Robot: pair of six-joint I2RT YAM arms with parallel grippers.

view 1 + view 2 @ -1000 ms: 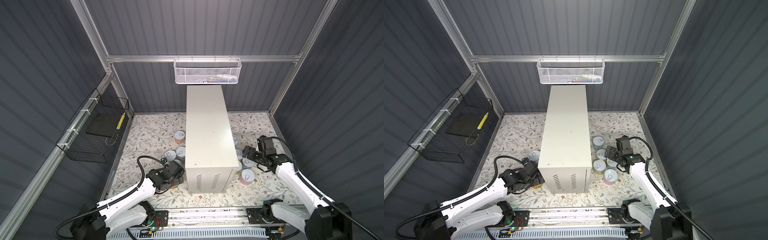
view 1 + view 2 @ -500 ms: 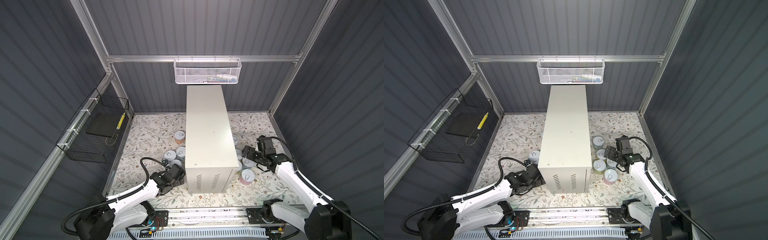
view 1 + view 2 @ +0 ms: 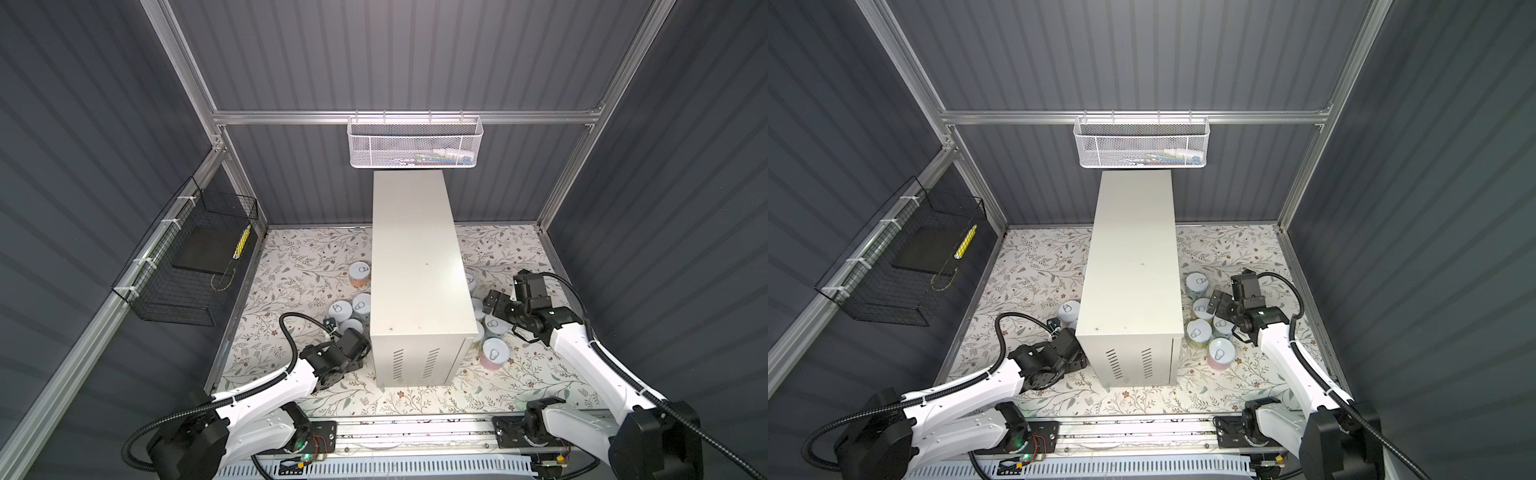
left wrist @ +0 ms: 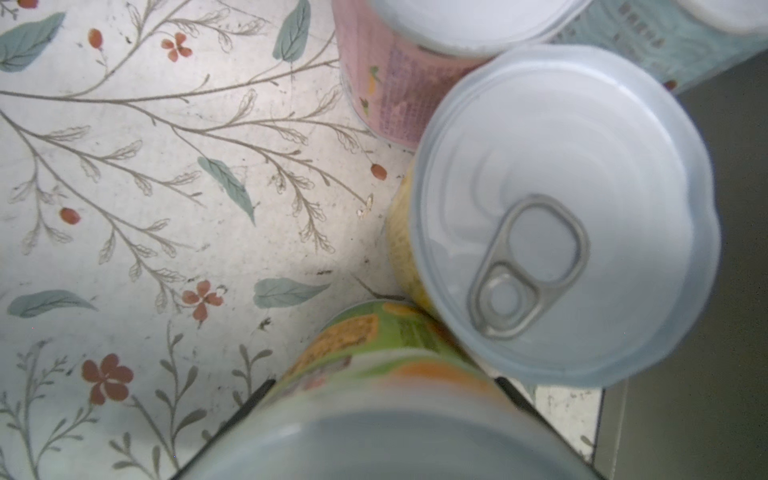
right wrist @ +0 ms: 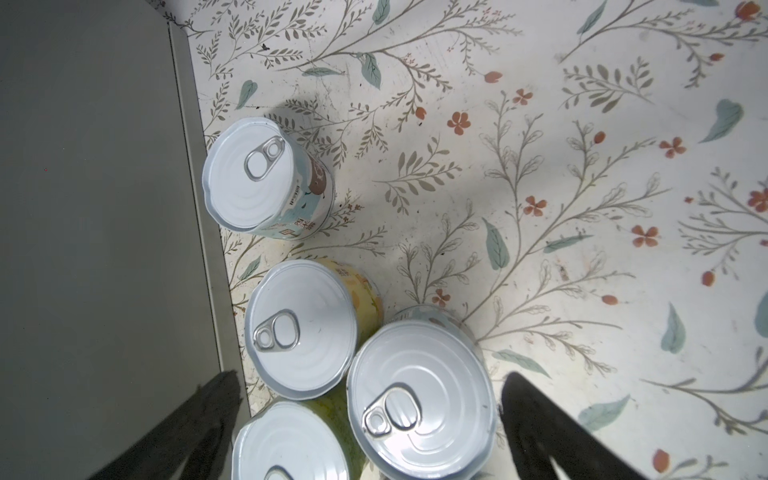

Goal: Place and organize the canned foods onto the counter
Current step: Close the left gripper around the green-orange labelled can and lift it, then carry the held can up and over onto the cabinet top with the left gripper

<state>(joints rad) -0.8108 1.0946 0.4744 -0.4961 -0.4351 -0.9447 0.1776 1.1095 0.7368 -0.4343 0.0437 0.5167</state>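
Observation:
The off-white counter [image 3: 415, 257] stands mid-floor in both top views. Several cans stand on the floor on either side of it, such as a pink one [image 3: 492, 355] and an orange one [image 3: 359, 274]. My left gripper [image 3: 358, 348] is low at the counter's near left corner. In the left wrist view its black fingers [image 4: 257, 399] press both sides of a green and orange can [image 4: 374, 365], next to a yellow can [image 4: 561, 216]. My right gripper [image 5: 370, 379] hangs open over a cluster of cans, one lid [image 5: 419, 399] between its spread fingers.
A white mesh basket [image 3: 413, 143] hangs on the back rail just above the counter's far end. A black wire basket [image 3: 195, 257] hangs on the left wall. The floor [image 3: 299, 266] has a floral print. The arms' base rail [image 3: 415, 428] runs along the front.
My left gripper has sunk lower by the counter's near left corner and its jaws have narrowed onto the green and orange can. The right arm has stayed still.

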